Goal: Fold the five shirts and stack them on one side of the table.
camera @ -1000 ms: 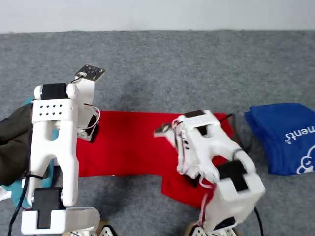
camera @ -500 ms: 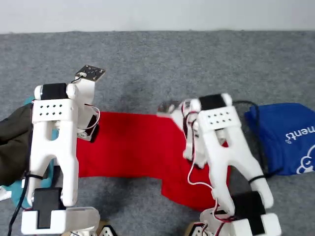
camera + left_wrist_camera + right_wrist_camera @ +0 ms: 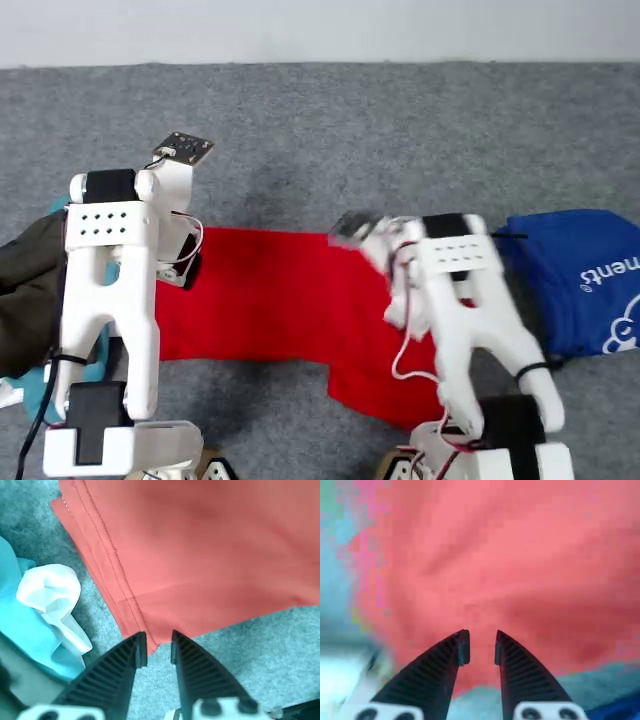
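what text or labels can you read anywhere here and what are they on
lettering, white, on the blue shirt: cut off by the picture's edge, not readable whole
red shirt: no print shows
small board: anything on it is too small to read

I log: spread shirt (image 3: 270, 290) mid-table (image 3: 350, 130); folded shirt (image 3: 580, 280) to its right; pile (image 3: 25, 290) at left edge; left gripper (image 3: 155, 645) above spread shirt's left corner; right gripper (image 3: 479, 647) above its right part.
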Tool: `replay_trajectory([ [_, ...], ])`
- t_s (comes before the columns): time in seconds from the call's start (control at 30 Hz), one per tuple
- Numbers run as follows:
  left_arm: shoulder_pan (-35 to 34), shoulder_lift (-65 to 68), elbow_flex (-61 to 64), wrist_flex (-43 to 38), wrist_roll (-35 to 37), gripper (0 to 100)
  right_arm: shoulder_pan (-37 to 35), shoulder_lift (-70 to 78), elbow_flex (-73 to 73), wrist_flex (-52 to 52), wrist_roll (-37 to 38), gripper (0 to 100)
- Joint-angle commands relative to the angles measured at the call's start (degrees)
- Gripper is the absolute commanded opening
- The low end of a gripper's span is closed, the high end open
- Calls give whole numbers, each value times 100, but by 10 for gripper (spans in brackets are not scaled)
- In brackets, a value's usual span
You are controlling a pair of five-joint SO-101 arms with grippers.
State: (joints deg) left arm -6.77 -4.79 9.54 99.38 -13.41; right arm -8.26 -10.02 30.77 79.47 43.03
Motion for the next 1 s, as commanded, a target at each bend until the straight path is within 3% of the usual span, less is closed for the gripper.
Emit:
replay_trajectory([
  [0.0, 18, -211, -22, 88, 18, 98, 549, -224, -105, -1086, -809, 104],
  [0.17, 18, -211, -22, -501, 18, 98, 1059, -207, -105, -2536, -1741, 107],
  [0.23, 18, -202, -22, -580, 18, 98, 1042, -127, -114, -2721, -2110, 151],
  [0.4, 18, -202, -22, -651, 18, 98, 708, 760, -905, -2316, -2163, 324],
  [0.6, -185, -35, 207, -1248, 18, 98, 620, 2316, -2400, -1666, -2180, 290],
  [0.97, -229, 413, 259, -1231, 26, 98, 664, 4092, -3569, -971, -2163, 288],
])
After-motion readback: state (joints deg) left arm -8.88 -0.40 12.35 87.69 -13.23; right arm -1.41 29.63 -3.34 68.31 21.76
